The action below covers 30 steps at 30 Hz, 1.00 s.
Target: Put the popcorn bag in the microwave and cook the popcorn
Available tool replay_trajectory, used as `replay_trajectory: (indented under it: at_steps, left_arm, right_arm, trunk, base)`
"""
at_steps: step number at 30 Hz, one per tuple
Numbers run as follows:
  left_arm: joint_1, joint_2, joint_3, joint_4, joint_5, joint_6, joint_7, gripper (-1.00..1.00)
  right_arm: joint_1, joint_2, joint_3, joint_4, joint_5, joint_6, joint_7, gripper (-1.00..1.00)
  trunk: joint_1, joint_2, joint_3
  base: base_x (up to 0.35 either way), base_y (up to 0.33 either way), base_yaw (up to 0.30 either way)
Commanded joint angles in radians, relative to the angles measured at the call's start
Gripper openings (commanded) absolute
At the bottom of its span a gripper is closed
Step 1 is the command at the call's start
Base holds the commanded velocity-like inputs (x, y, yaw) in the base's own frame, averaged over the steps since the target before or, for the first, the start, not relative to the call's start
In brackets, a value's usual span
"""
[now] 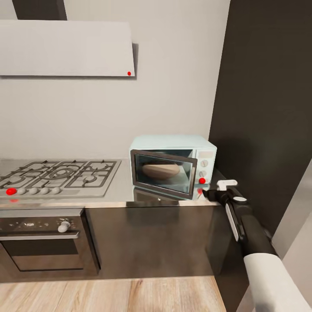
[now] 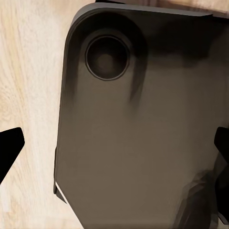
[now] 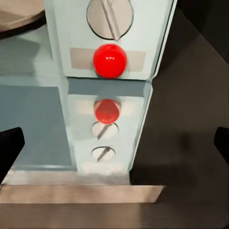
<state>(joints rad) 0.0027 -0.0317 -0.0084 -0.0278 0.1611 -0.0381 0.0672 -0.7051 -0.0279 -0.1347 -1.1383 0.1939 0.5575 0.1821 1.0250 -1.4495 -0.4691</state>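
One arm of yours is extended in the head view: your right arm (image 1: pixel 253 242) rises from the lower right corner, white sleeve then black forearm, reaching forward and slightly inward toward the counter's (image 1: pixel 123 190) right end. Your right end effector (image 1: pixel 212 193) sits at the counter edge, just in front of and below the microwave's (image 1: pixel 173 164) control panel, close to the red dot (image 1: pixel 202 180) on it. From your right wrist view, the red dot (image 3: pixel 109 60) lies directly ahead under a knob (image 3: pixel 109 16), with its reflection on the glossy counter (image 3: pixel 81 195) beneath. Both fingertips (image 3: pixel 9 150) show only at the picture's far edges, so the end effector is spread wide and holds nothing.

The microwave stands on the counter to the right of the gas hob (image 1: pixel 58 175), its dark glass door (image 1: pixel 164 173) partly open. The popcorn bag (image 1: pixel 160 170) is visible through the glass, resting inside the cavity.

Your left end effector (image 2: pixel 114 148), seen in its wrist view, is likewise spread wide and empty, its fingertips (image 2: pixel 9 148) at the edges, pointing down at a dark panel of the robot's base (image 2: pixel 138 143) above the wooden floor (image 2: pixel 28 71).
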Motion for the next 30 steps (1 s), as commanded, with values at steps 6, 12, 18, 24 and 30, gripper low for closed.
replay_trajectory:
  at_steps: [6, 12, 18, 24, 30]
  left_arm:
    - [0.0, 0.001, -0.002, -0.001, 0.008, 0.001, 0.002, 1.0]
    - [0.0, 0.0, -0.002, -0.001, 0.011, 0.002, 0.002, 1.0]
    - [0.0, 0.001, -0.002, -0.001, 0.011, 0.001, 0.002, 1.0]
    - [0.0, 0.001, -0.002, -0.001, 0.011, 0.001, 0.002, 1.0]
    - [0.0, 0.0, -0.002, -0.001, 0.011, 0.001, 0.002, 1.0]
  right_arm:
    - [-0.011, 0.002, -0.001, 0.023, -0.007, -0.028, 0.001, 1.0]
    - [-0.011, 0.002, 0.001, 0.024, -0.008, -0.029, 0.0, 1.0]
    - [-0.011, 0.002, 0.006, 0.025, -0.005, -0.028, 0.021, 1.0]
    - [-0.011, 0.003, 0.005, 0.023, -0.005, -0.025, 0.149, 1.0]
    - [-0.011, 0.003, 0.005, 0.023, -0.007, -0.026, 0.219, 1.0]
  trunk:
    - [0.0, -0.001, -0.001]
    - [0.0, -0.001, -0.001]
    - [0.0, -0.001, -0.001]
    - [0.0, -0.001, -0.001]
    - [0.0, -0.001, -0.001]
  base:
    - [0.109, 0.0, 0.0]
    - [0.237, 0.0, 0.0]
    - [0.028, 0.0, 0.0]
    - [0.0, 0.0, 0.0]
    - [0.0, 0.0, 0.0]
